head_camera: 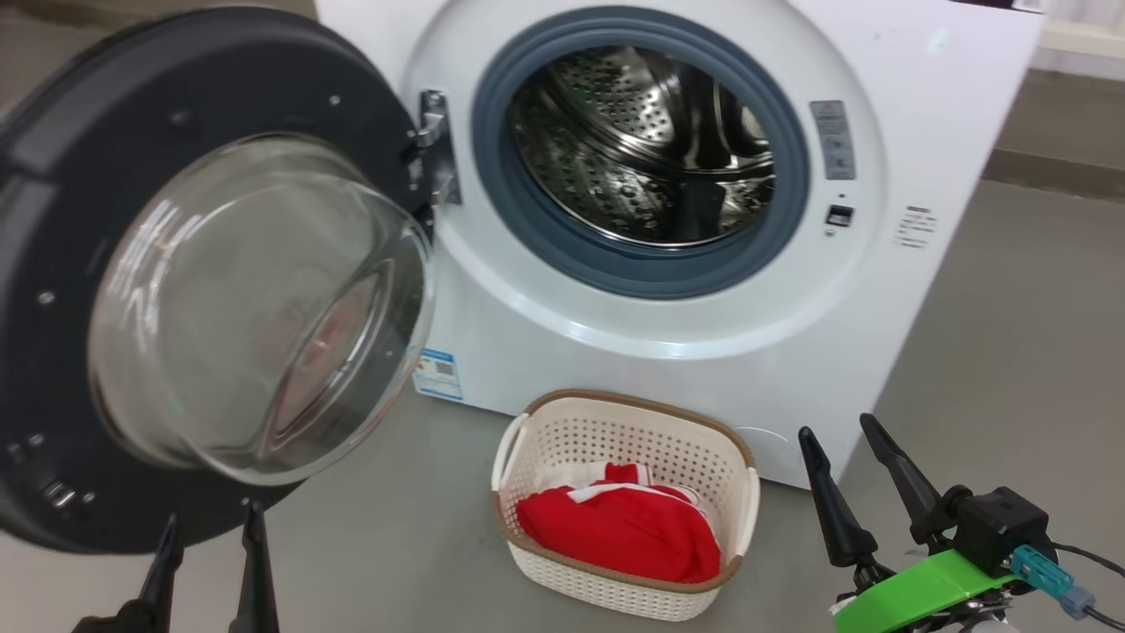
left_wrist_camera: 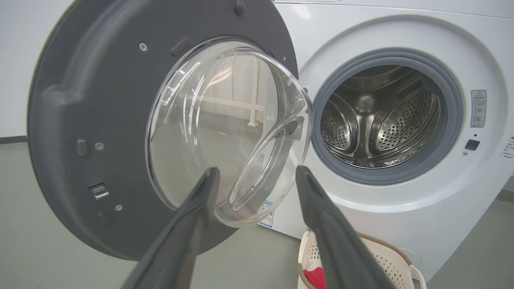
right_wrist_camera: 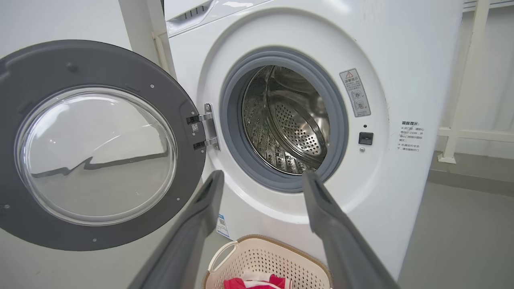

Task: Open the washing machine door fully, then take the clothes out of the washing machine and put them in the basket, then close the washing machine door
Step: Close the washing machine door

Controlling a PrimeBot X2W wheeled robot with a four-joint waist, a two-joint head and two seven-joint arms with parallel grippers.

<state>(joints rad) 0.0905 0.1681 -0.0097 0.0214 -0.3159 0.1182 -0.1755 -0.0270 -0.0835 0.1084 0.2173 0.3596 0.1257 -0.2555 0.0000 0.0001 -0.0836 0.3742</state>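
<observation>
Grey floor (head_camera: 1011, 369) fronts the washing machine (head_camera: 879, 88), door (head_camera: 53, 264) swung wide at frame left; red clothes (head_camera: 624, 527) lie in the basket (head_camera: 633, 402) at bottom centre. Left tool (head_camera: 213, 512) and right tool (head_camera: 835, 425) stand spread, grasping nothing.

smooth grey floor (head_camera: 1011, 352). left wrist view: white wall (left_wrist_camera: 16, 60) at 9 o'clock, dark skirting strip (left_wrist_camera: 12, 139) at its foot. right wrist view: white railing (right_wrist_camera: 482, 134) at 3 o'clock.

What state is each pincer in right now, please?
Left pincer: open, holding nothing.
Right pincer: open, holding nothing.
</observation>
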